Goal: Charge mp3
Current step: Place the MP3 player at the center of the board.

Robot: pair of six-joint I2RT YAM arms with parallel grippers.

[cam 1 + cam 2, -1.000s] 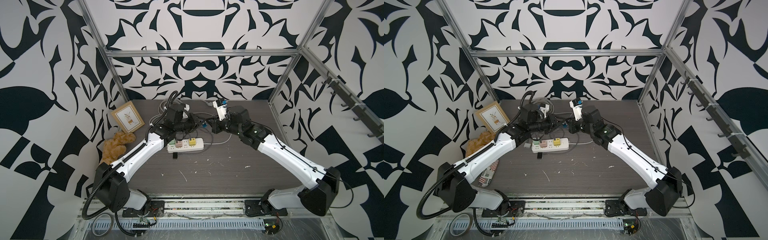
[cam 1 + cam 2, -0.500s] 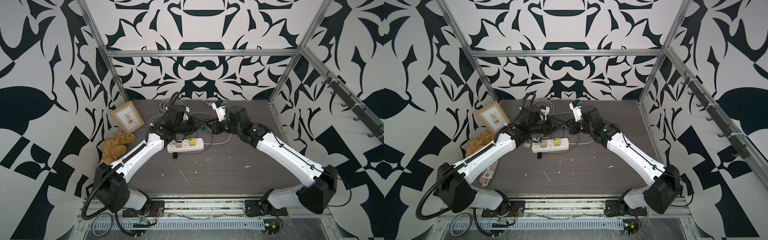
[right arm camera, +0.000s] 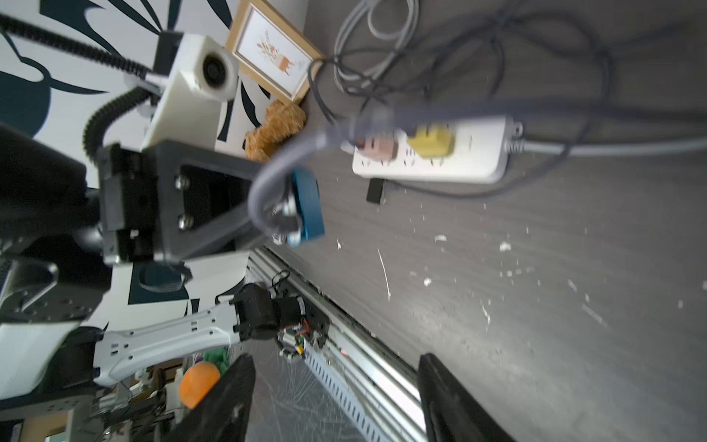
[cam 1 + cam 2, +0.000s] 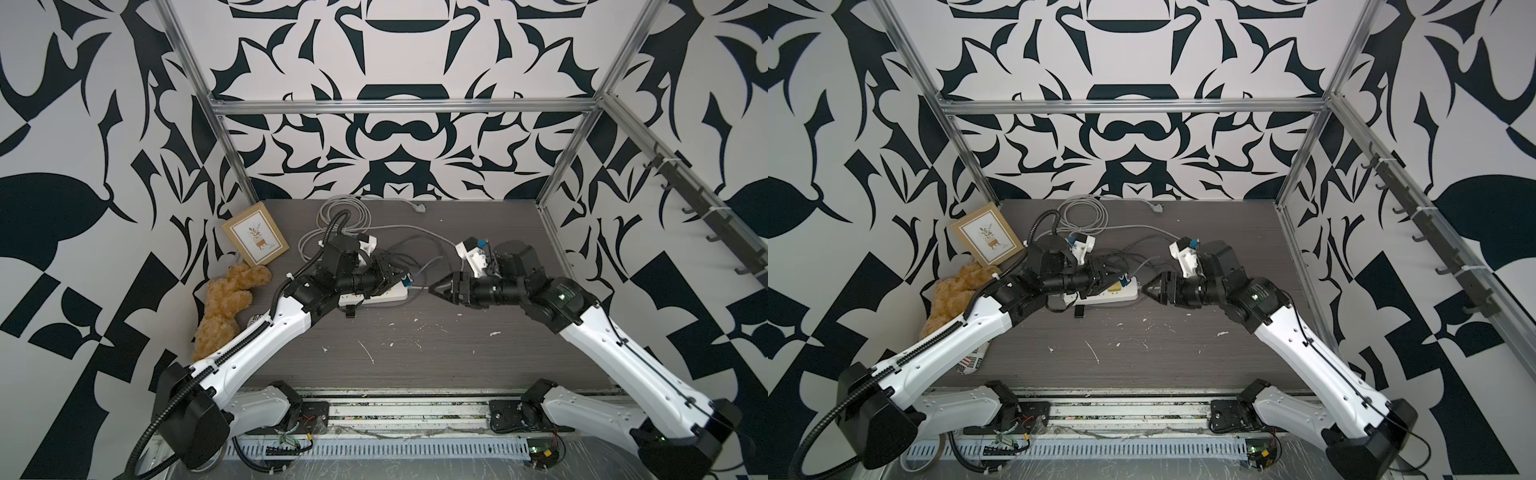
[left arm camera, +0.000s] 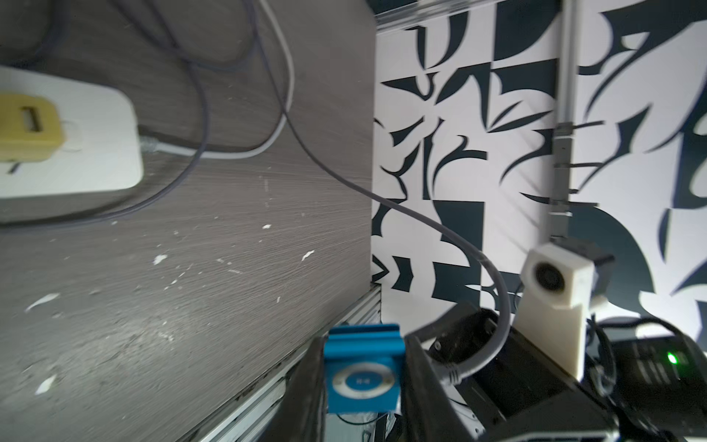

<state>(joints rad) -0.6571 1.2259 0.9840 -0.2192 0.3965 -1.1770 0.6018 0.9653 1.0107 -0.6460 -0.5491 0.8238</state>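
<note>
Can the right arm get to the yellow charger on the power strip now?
Probably not directly: the left tool, shut on the mp3, and the grey cable lie between the open right tool and the yellow charger.

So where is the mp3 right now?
The mp3 sits clamped in the left gripper, mid-table in both top views, just off the white power strip's end nearest the right arm.

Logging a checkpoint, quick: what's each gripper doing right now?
Left gripper: closed on the mp3.
Right gripper: open, holding nothing.
</note>
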